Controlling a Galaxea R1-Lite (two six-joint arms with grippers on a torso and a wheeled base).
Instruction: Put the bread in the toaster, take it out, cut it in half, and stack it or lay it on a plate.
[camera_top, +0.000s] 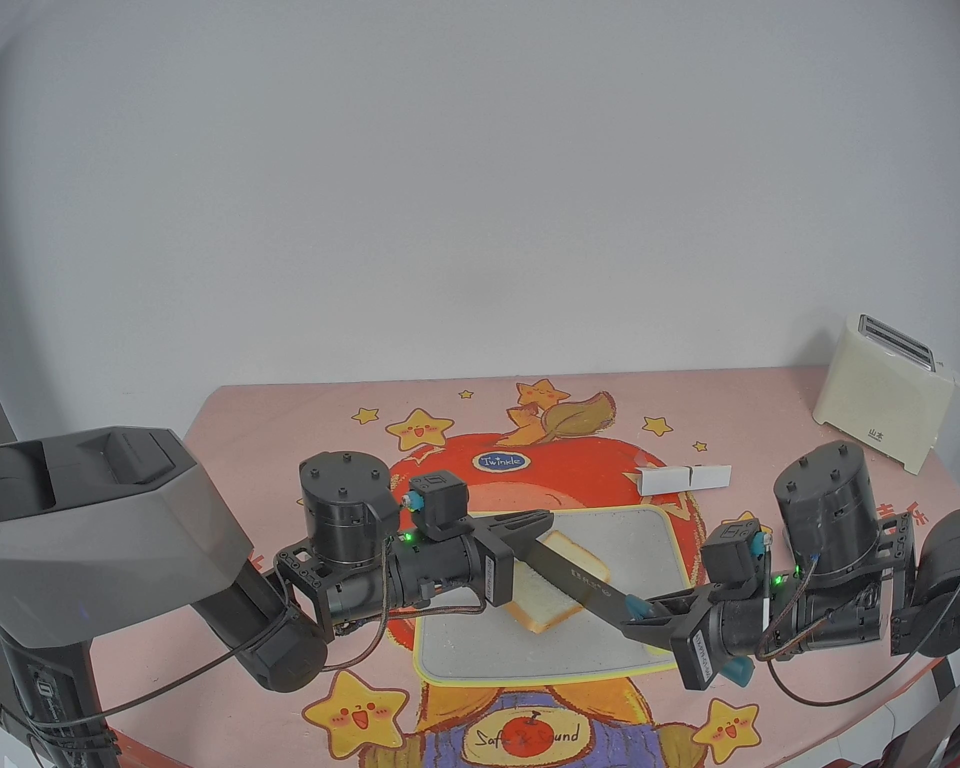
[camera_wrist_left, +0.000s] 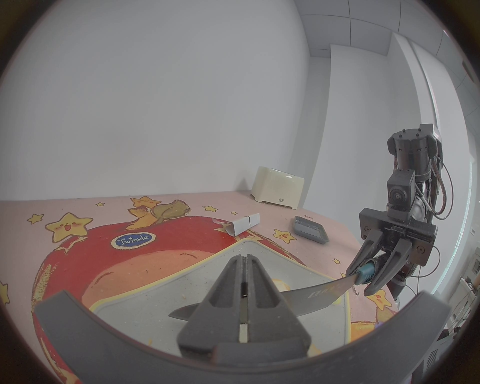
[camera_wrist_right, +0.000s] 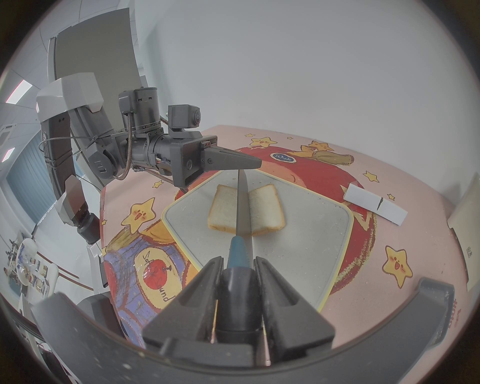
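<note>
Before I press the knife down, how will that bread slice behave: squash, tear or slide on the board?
Probably soft: the bread is a thin, pale slice, so it may squash under the knife before parting. It lies flat on the smooth cutting board, so a sideways push could skid it.

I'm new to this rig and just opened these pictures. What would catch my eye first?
A knife crosses the bread slice on the grey cutting board, its teal handle clamped in the right gripper. The left gripper, shut, sits at the blade's tip. A cream toaster stands at the far right.
</note>
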